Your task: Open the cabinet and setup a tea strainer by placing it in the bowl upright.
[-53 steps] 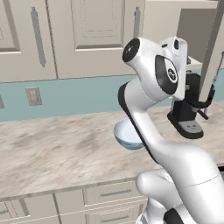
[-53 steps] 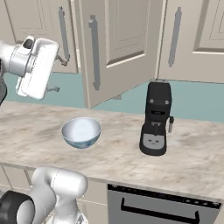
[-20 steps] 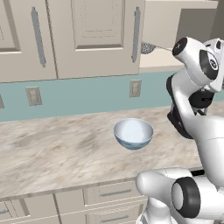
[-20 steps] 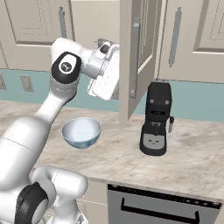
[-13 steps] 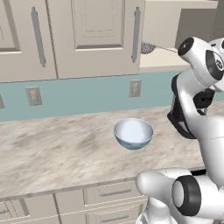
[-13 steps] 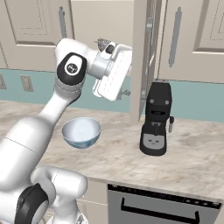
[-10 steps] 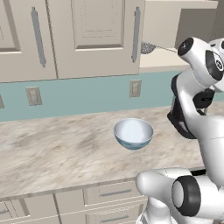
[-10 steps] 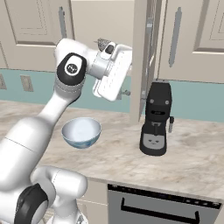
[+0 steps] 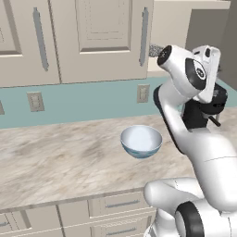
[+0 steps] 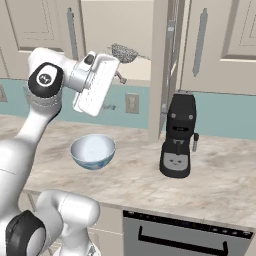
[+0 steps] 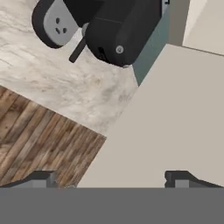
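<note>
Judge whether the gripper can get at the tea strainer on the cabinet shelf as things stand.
Probably yes. The cabinet door stands swung wide, leaving the tea strainer exposed on the pale shelf. The gripper, jaws apart and empty in the hand view, sits just below and beside it with nothing between.

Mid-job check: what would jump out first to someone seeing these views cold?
The cabinet door stands swung open edge-on, with the tea strainer on its pale shelf. The gripper hangs just below that shelf. The bowl sits empty on the counter, left of a black coffee machine.
</note>
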You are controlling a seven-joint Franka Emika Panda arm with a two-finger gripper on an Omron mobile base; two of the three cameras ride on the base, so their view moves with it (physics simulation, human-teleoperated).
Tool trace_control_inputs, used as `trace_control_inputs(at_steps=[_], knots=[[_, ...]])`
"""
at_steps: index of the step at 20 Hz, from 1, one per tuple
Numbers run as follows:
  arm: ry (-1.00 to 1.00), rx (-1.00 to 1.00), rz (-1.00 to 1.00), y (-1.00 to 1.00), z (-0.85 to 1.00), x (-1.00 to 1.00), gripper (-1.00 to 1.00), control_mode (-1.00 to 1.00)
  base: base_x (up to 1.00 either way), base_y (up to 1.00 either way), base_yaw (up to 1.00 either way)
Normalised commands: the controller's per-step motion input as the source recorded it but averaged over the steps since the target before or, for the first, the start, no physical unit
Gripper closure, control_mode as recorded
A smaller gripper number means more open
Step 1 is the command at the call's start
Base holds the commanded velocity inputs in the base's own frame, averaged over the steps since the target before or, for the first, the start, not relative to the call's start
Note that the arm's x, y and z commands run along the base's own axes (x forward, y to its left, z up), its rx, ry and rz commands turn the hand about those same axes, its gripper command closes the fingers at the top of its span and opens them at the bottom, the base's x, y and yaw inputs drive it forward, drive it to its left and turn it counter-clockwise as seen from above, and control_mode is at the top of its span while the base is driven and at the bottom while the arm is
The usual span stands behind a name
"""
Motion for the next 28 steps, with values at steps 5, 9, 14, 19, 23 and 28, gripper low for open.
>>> trace_control_inputs(at_steps=[5,9,14,19,23,28], knots=[[-0.14,0.53,-0.11,0.61,-0.66,0.04,-1.0,-1.0,0.0,0.0,0.0],[-0.38,0.64,-0.24,0.37,-0.23,0.28,-1.0,-1.0,0.0,0.0,0.0],[-0.51,0.51,-0.27,0.46,-0.08,0.18,-1.0,-1.0,0.0,0.0,0.0],[-0.57,0.41,-0.23,0.29,0.1,0.01,-1.0,-1.0,0.0,0.0,0.0],[-0.55,0.21,-0.04,0.5,0.51,0.0,-1.0,-1.0,0.0,0.0,0.0],[-0.54,0.0,0.08,0.53,0.77,0.01,-1.0,-1.0,0.0,0.0,0.0]])
